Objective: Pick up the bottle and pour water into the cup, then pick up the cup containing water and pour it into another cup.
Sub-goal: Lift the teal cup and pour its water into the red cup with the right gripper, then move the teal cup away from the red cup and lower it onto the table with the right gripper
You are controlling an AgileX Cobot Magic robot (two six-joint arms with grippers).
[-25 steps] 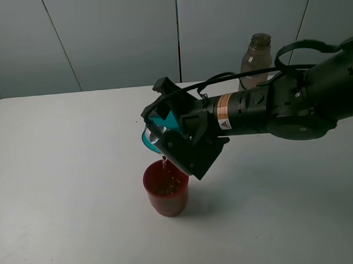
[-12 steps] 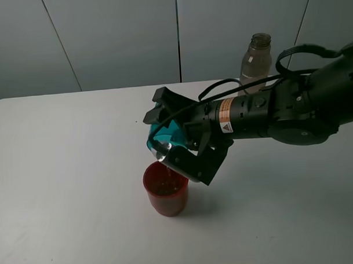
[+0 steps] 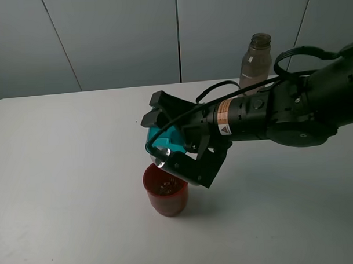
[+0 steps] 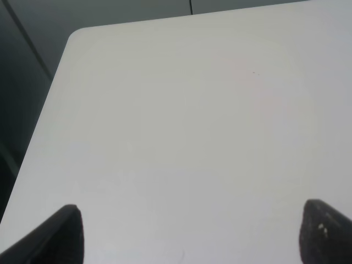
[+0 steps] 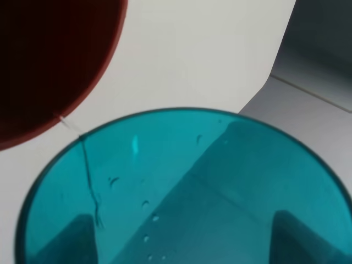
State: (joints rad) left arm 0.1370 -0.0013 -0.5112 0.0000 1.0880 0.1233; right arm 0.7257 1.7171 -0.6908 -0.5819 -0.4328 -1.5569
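The teal cup is held tipped steeply on its side, mouth down over the dark red cup, by my right gripper, which is shut on it. The red cup stands upright on the table with water in it. In the right wrist view the teal cup fills the frame with drops on its wall, and the red cup's rim lies beyond it. The grey-brown bottle stands upright at the table's back right. My left gripper is open over bare table, with nothing between its fingers.
The white table has its back edge against grey wall panels. The right arm's thick black body with its cable loop stretches from the right side across to the middle, passing in front of the bottle. A rounded table corner shows in the left wrist view.
The teal cup has tipped further and come down a little toward the red cup. The thin stream seen a second ago has shrunk to drips.
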